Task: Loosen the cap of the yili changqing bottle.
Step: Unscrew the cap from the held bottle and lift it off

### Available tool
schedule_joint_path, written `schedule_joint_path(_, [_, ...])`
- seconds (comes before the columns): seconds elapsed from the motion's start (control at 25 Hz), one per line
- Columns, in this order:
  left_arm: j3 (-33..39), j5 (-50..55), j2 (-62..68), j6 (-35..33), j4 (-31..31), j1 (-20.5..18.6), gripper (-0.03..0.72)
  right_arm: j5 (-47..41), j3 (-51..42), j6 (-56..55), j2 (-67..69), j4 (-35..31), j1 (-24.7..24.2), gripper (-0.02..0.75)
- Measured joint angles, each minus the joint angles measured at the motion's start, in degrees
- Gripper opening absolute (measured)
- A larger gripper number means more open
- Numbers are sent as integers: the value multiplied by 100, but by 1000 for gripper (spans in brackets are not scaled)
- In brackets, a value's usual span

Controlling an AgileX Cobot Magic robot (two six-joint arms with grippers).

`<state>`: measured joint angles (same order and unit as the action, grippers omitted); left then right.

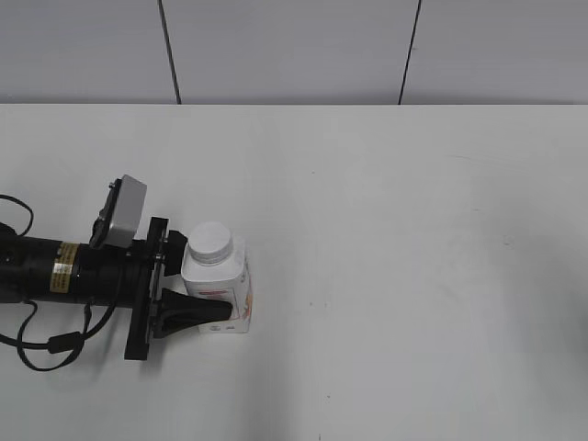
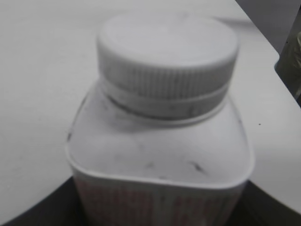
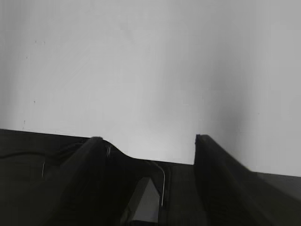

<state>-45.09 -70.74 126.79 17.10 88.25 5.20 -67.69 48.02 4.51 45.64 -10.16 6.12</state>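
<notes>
- One half of the job appears to be in hand: the yili changqing bottle (image 1: 218,280) is gripped around its lower body by the left gripper (image 1: 207,296), and is kept upright on the white table (image 1: 386,239), on the left side of the exterior view.
- No sign of loosening can be seen on the cap (image 1: 210,242); in the left wrist view the cap (image 2: 167,52) is seated squarely on the neck, with its collar ring close beneath it, so the twisting itself is judged to be left to do.
- From the exterior view one dark finger (image 1: 197,312) of the left gripper is seen pressed along the near side of the bottle, while the opposite finger is hidden behind the body.
- The left jaws are therefore taken to be closed to the width of the bottle (image 2: 160,155), whose shoulders fill the left wrist view.
- Nothing is held by the right gripper (image 3: 148,146); its two dark fingers are spread apart in the right wrist view, with the table's edge and a dark area seen between them and only bare table beyond.
- The right arm is not seen in the exterior view, so it is judged to be well apart from the cap, and an approach to the cap is still required.
</notes>
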Motion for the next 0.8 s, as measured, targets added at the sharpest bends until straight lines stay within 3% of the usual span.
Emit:
schedule_joint_path(0.4, [0, -6, 0, 6, 0, 0, 418, -162, 1462, -4, 2385, 6, 0, 480])
schedule_joint_path(0.8, [0, -10, 0, 6, 0, 0, 418, -168, 2014, -127, 3858, 263, 0, 480])
